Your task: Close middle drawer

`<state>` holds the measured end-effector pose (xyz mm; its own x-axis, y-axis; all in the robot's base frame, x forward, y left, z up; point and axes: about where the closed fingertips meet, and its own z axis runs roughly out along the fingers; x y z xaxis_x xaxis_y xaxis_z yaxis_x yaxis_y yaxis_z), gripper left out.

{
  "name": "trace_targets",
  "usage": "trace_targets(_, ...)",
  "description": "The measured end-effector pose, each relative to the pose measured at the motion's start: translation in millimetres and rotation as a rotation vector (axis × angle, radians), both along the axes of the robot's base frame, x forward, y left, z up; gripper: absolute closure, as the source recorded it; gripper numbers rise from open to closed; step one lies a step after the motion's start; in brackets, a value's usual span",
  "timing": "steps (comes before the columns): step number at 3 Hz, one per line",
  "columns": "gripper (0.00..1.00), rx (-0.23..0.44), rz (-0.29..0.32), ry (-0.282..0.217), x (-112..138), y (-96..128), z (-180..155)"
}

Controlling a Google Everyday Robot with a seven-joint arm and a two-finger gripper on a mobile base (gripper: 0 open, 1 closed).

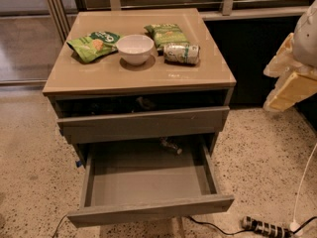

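Observation:
The middle drawer (148, 180) is pulled far out of the cabinet, showing its grey box interior with a small shiny object at the back; its plain flat front (151, 211) faces me at the bottom of the view. Above it the uppermost drawer's front (143, 124) stands slightly out, with a dark gap over it. The lowest drawer front is hidden beneath the open drawer. My gripper (285, 81), cream and white, hangs at the right edge of the view, level with the cabinet top, to the right of the cabinet and apart from it. It touches nothing.
On the cabinet top (99, 76) lie a white bowl (134, 48), two green snack bags (92, 44) (166, 33) and a can on its side (181, 53). A power strip (265, 227) and cables lie on the speckled floor at front right.

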<state>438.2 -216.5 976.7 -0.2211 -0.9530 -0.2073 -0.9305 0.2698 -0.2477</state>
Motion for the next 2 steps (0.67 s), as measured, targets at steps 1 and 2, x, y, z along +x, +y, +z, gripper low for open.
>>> trace_targets(1, 0.68, 0.0, 0.0, 0.0, 0.0, 0.0, 0.0)
trace_targets(2, 0.99, 0.0, 0.0, 0.0, 0.0, 0.0, 0.0)
